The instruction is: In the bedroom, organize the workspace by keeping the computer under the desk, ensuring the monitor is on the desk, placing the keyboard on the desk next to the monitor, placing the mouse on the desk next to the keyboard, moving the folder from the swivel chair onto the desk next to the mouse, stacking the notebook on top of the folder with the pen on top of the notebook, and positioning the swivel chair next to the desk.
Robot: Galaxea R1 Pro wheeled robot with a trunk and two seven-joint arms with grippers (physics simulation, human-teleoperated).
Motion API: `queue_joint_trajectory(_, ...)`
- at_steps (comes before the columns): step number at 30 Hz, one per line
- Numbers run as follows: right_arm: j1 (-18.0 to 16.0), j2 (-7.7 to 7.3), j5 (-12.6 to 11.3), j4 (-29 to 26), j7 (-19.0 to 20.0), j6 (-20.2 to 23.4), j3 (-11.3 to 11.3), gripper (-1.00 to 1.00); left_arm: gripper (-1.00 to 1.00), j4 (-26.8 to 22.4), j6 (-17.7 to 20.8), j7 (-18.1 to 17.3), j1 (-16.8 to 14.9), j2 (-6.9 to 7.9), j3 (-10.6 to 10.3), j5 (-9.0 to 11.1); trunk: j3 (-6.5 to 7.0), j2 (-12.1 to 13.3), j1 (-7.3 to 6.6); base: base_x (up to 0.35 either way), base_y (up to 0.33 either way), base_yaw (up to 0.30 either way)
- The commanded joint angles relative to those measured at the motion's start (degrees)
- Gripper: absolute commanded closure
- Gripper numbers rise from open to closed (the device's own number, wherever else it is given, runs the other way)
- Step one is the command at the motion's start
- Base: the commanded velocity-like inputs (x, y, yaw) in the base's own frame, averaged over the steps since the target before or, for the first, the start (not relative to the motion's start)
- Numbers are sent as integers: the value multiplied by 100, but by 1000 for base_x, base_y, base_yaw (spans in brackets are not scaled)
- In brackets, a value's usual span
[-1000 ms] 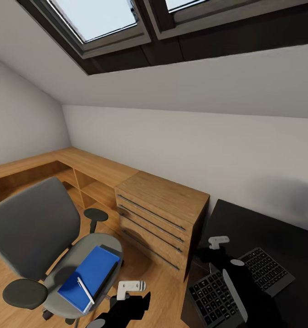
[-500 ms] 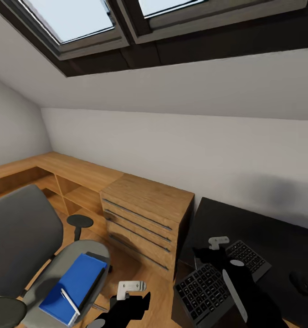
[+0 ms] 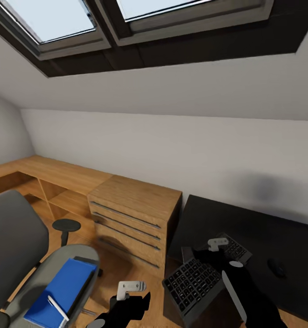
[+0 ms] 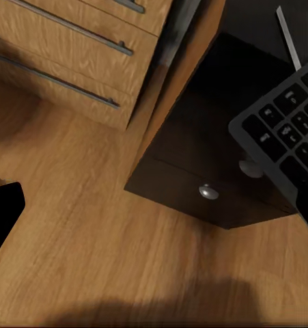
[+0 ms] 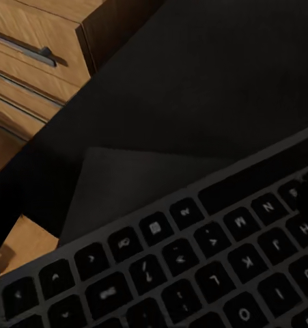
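My right gripper (image 3: 210,258) is open above the black keyboard (image 3: 195,281), which lies over the near corner of the black desk (image 3: 245,218). The keys (image 5: 194,266) show very close in the right wrist view. A small black mouse (image 3: 277,268) lies on the desk. The grey swivel chair (image 3: 17,241) carries the blue folder (image 3: 58,289) with the white pen (image 3: 57,308) on it. A dark edge (image 3: 93,272) pokes out beside the folder; I cannot tell whether it is the notebook. My left gripper (image 3: 142,298) hangs open above the floor. Monitor and computer are out of view.
A light wooden chest (image 3: 131,214) with bar handles stands between chair and desk, joined to a low wooden shelf (image 3: 49,175). The desk's dark drawer unit (image 4: 194,164) with silver knobs (image 4: 208,192) sits beside it on wooden floor (image 4: 92,260). A sloped wall with skylights (image 3: 49,18) rises behind.
The head view has swung right, so chair, chest and desk slid left in the picture and the mouse came into sight. The keyboard stays with the desk.
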Motion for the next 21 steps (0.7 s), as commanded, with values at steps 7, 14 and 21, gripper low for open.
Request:
queue_joint_trajectory(7, -3, -3, -33, 14, -4, 22, 11, -100, -100, -10, 15, 50, -2, 4, 6, 63, -6, -5, -2, -173, 0, -4)
queue_joint_trajectory(14, -3, 6, -45, 16, 7, 14, 8, -100, -100, -13, 12, 50, -2, 6, 12, 61, -6, -5, -2, -19, 0, 0)
queue_joint_trajectory(21, 2, 2, -80, 9, 19, 4, -3, -100, -100, -10, 9, 55, -2, 13, 37, 55, -6, -5, -2, -1, 0, 0)
